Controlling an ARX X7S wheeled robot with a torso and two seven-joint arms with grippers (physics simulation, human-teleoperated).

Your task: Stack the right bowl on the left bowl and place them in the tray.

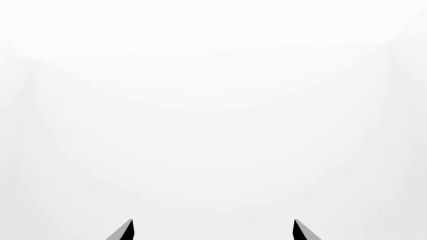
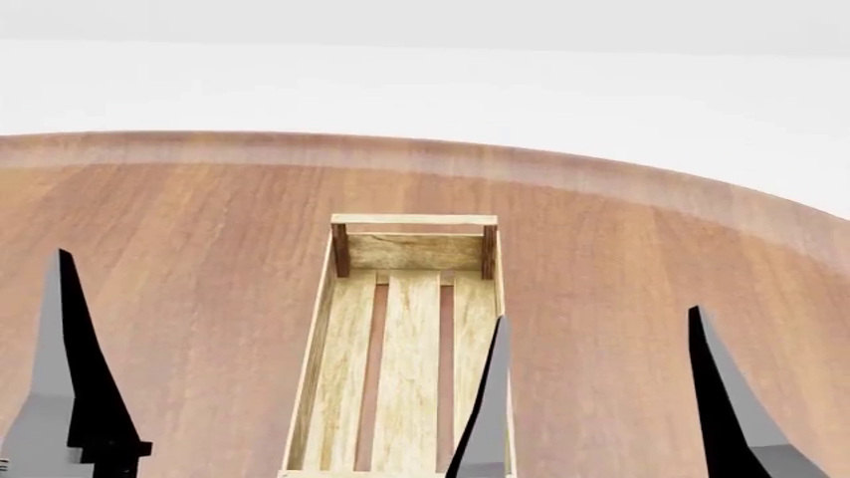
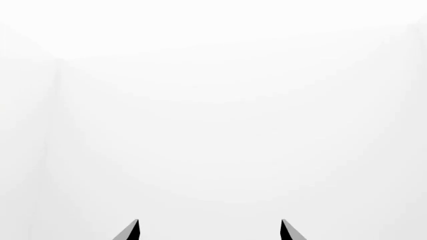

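light-wood tray lies lengthwise mid-surface, empty, no bowls in sight. left tool and right tool both spread wide, holding nothing. tray looks stiff and light; bowls likely want a rim pinch.

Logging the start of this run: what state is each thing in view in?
tray: empty, flat on the table, no bowls in sight.
left end effector: open, holding nothing.
right end effector: open, holding nothing.
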